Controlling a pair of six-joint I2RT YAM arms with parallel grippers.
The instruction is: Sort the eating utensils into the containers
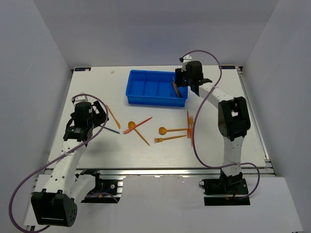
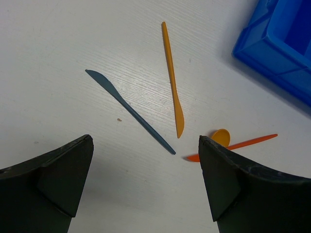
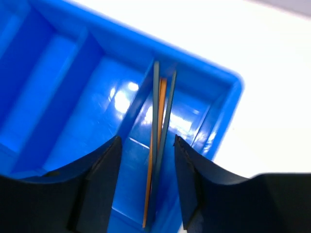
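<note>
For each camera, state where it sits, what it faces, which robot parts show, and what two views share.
Top external: above and behind, looking down at the table; both arms show.
Left wrist: looks down at the dark blue knife; the left gripper shows below.
Right wrist: looks down into the blue tray; the right gripper shows below.
Shared: top and left wrist show that knife.

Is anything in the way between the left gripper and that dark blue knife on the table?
Nothing visible. The left gripper hangs open above the dark blue knife; the orange knife lies close beside it, not touching or covering it.
</note>
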